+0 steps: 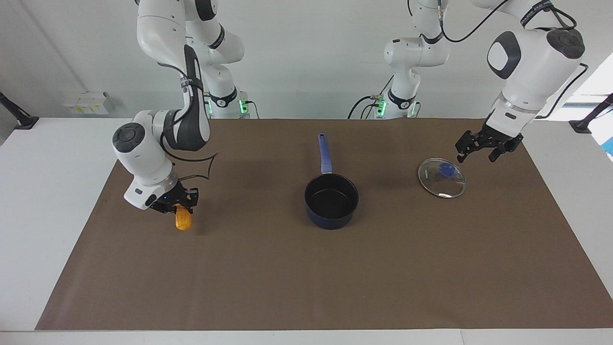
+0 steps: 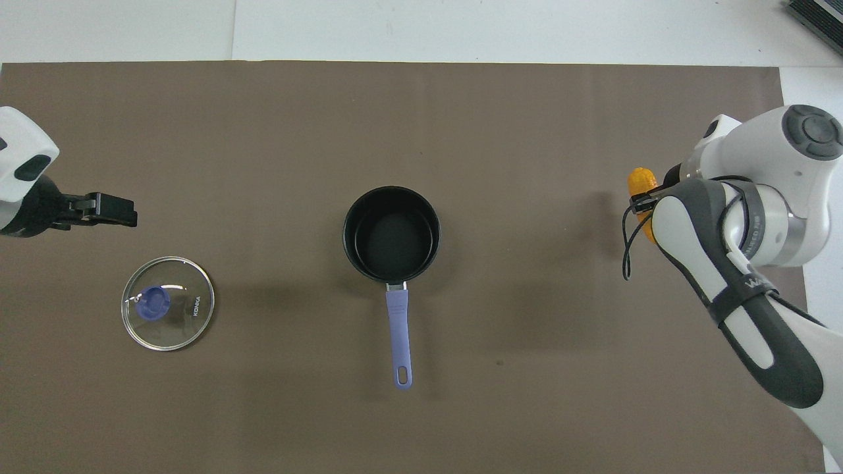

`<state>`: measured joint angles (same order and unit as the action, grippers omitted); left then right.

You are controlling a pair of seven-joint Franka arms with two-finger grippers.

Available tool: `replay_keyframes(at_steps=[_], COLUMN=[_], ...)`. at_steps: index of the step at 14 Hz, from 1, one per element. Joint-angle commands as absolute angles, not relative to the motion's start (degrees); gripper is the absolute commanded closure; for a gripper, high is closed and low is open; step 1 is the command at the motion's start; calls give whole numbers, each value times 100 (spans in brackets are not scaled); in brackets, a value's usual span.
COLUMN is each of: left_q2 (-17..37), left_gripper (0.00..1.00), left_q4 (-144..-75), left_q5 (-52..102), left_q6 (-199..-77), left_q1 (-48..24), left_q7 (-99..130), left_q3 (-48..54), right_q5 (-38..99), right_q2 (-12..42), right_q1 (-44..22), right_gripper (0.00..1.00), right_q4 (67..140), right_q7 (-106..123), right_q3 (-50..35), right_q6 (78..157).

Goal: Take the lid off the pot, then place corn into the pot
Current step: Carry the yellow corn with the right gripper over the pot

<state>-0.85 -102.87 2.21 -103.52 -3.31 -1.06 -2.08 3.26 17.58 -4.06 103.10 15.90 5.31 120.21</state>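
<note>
The dark blue pot (image 1: pixel 331 200) (image 2: pixel 391 234) stands uncovered mid-table, its long handle pointing toward the robots. The glass lid (image 1: pixel 441 178) (image 2: pixel 168 303) with its blue knob lies flat on the mat toward the left arm's end. My left gripper (image 1: pixel 481 148) (image 2: pixel 108 209) hangs open in the air beside the lid, holding nothing. At the right arm's end, my right gripper (image 1: pixel 179 206) is shut on the yellow-orange corn (image 1: pixel 183 220) (image 2: pixel 640 182), which hangs just above the mat. In the overhead view the right arm hides part of the cob.
A brown mat (image 1: pixel 306 278) covers the table's middle, with white table surface (image 1: pixel 52 191) at both ends. A small white box (image 1: pixel 86 103) sits against the wall near the right arm's end.
</note>
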Motion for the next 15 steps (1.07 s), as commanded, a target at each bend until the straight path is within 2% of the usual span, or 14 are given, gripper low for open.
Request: replay_keyframes(at_steps=[1,6,8,11,15], left_q2=[167,176,176,106,97], left_gripper=[0,0,0,0,0], left_q4=[-9730,-9115,-8895,-8938,-8947], left_q5=[264,176,80,17,35], left_q6=[-9740,-9072,-8816,-8833,-8877], left_q1=[-316,-334,-343,-343,-334], left_q7=[-308,-378,-387,-501,-492], left_q3=[-220,-176,-158,-141,-141], right_q5=[343,290,342,395,448], right_q2=[1539,1476,1494,1564,2064], right_q1=[-649,-1422,-1940,-2477,-3224], right_gripper=[100,100,100,100,100], right_q4=[9872,8957,8886,8728,8376], right_q7=[943,-463,-1349,-2353,-3408], right_q3=[440,439,439,439,404], right_q6=[11349,10302,10292,10424,10896])
